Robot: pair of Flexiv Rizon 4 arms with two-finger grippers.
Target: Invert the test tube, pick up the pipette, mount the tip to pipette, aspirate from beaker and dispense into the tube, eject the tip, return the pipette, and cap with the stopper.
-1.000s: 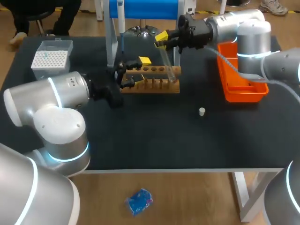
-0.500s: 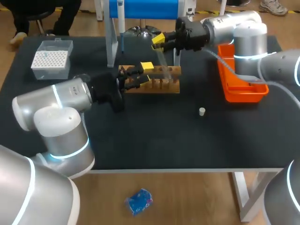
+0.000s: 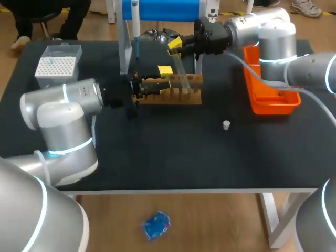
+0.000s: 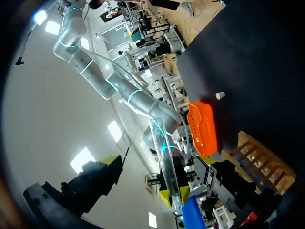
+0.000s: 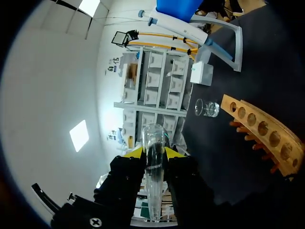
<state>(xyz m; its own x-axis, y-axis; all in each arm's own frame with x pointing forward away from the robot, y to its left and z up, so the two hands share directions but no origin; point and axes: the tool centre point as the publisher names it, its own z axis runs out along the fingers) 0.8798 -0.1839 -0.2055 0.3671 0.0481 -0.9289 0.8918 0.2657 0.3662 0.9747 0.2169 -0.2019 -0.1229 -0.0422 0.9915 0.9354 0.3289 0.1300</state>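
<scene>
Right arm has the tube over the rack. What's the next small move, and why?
Probably ease the left gripper forward to take the test tube: the right gripper holds it tilted above the wooden rack, and it lies ahead between the left's open fingers.

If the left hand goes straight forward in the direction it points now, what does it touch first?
Probably the test tube held by the right hand: in the left wrist view it lies ahead of the left hand, in line with the gap between its open fingers. Depth is unclear.
</scene>
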